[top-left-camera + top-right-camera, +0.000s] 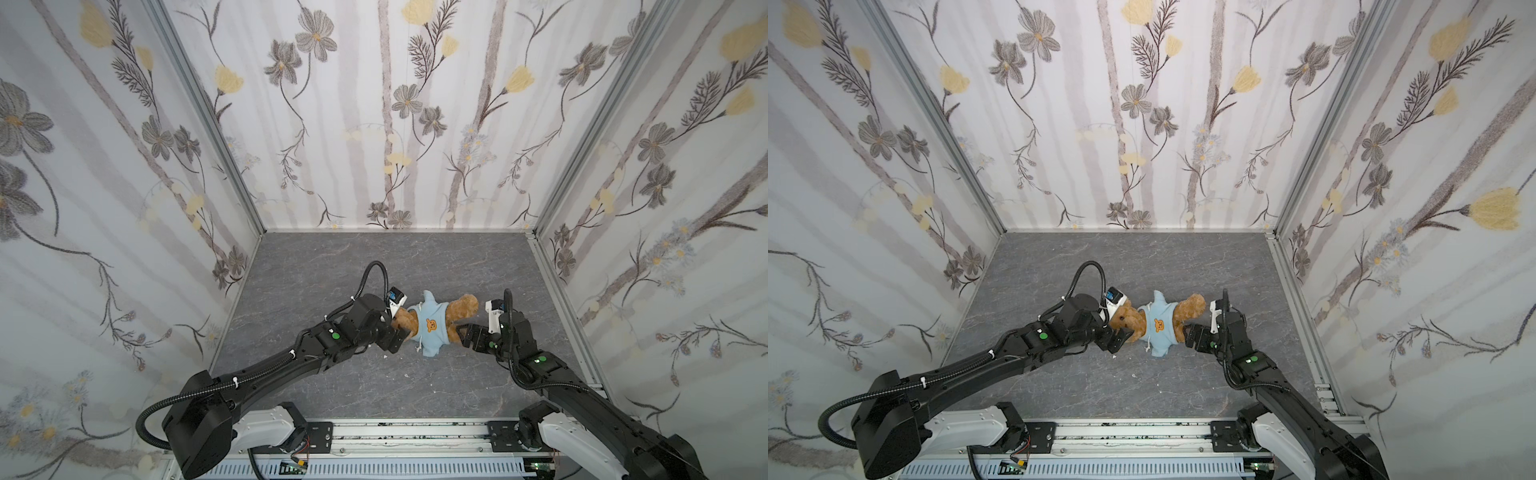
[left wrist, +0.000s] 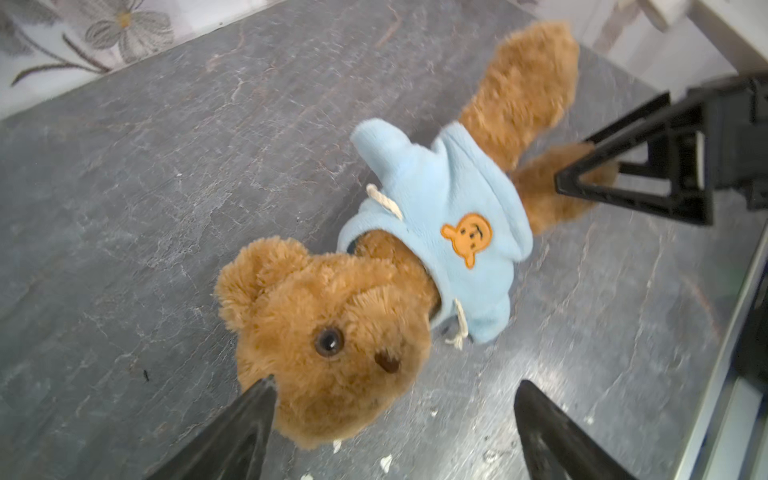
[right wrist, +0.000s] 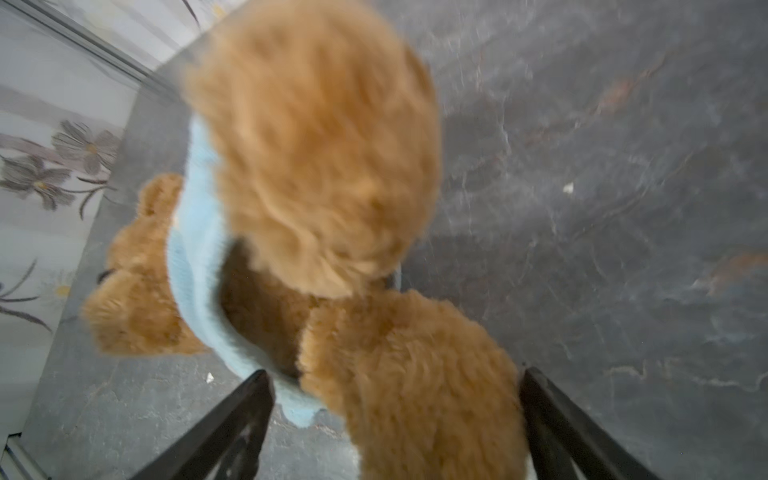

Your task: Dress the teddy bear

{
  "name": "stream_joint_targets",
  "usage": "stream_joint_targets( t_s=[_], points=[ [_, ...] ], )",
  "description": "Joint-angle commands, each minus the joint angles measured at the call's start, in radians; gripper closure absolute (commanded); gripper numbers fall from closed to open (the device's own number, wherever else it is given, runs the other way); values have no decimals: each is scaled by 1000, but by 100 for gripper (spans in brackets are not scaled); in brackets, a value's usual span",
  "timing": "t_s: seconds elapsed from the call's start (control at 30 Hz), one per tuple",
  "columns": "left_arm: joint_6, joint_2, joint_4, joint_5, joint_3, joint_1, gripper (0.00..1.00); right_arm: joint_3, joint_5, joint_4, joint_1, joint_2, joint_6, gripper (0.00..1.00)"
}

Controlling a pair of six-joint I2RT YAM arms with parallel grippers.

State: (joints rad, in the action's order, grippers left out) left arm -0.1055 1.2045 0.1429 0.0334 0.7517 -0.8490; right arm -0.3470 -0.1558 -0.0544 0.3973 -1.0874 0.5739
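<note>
Top views, placing: teddy bear (image 1: pixel 462 308) lay face up on the middle of the table (image 1: pixel 332 374), head toward the left arm, legs toward the right; hooded top (image 1: pixel 430 328) covered its torso.
Top views, obscured: left gripper (image 1: pixel 395 332) and right gripper (image 1: pixel 1187 332) crowded the two ends; jaw spread was unreadable there.
Left wrist, effector: left gripper (image 2: pixel 395 384) jaws stood wide apart, gripping nothing; one finger tip hung above the head.
Left wrist, handling: judged a letting-go step; best backed straight off, clear of fur and drawstring (image 2: pixel 384 199).
Left wrist, obscured: whether arms filled the sleeves could not be told.
Right wrist, effector: right gripper (image 3: pixel 395 376) jaws were spread wide, a leg lying loose between them, not pinched.
Right wrist, handling: withdraw along the leg, leaving the hem down.
Right wrist, obscured: the near leg was blurred and blocked the top's front.
</note>
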Motion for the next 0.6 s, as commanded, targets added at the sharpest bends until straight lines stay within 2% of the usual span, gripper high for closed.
stream_joint_targets(
  t_s=[0.0, 0.07, 0.13, 0.27, 0.43, 0.57],
  points=[
    [-388, -15, -73, -81, -53, -32, 7, 9, -45, 139, 2, -72, 27, 8],
    [-457, -9, -114, -98, -78, -35, 5, 8, -65, 189, 2, -108, 26, 11],
    [-497, 13, -159, -142, -99, -36, 4, 5, -95, 232, 2, -145, 31, 18],
    [-520, 92, -219, -181, -104, -38, 1, 9, -189, 315, 1, -190, 64, 43],
    [-507, 176, -310, -227, -98, -38, 0, 39, -327, 463, 1, -204, 184, 63],
    [-555, 251, -379, -325, -103, -34, 0, 66, -399, 595, 8, -204, 305, 72]
  ],
)
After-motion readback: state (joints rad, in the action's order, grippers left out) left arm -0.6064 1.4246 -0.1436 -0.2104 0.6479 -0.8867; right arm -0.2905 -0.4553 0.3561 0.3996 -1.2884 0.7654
